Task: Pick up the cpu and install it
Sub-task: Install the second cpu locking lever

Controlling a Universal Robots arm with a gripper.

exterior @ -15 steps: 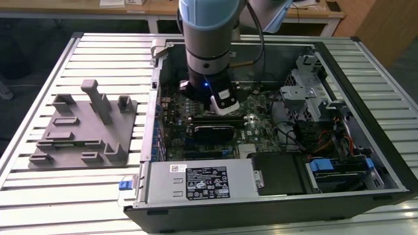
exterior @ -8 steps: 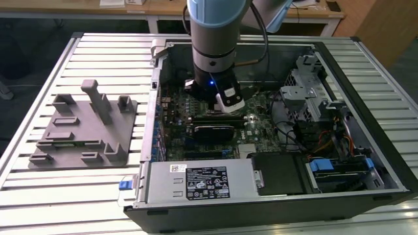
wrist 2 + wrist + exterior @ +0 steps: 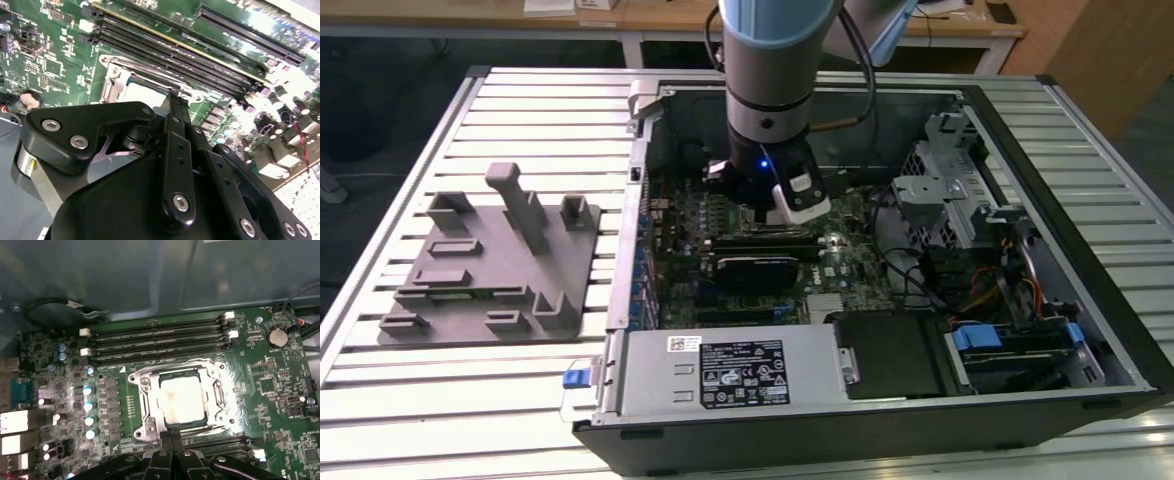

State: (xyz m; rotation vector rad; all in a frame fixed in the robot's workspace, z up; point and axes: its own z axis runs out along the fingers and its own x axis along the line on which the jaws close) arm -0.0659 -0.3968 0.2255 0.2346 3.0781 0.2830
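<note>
- Slatted metal workbench [image 3: 480, 390] with an open PC case [image 3: 881, 400] lying on its side, so the motherboard [image 3: 280, 405] faces straight up, which is handy for an arm working from above.
- Over on the exterior view's left sits a grey parts fixture [image 3: 487, 265], well apart from the case and still holding a green RAM stick.
- cpu [image 3: 182, 399] is already lying flat in the socket frame [image 3: 141, 405], silvery top up, just beside the RAM slots [image 3: 155, 337].
- gripper [image 3: 172, 434] hangs right at the socket's edge with its fingers pinched together on nothing, so the chip looks dropped in.
</note>
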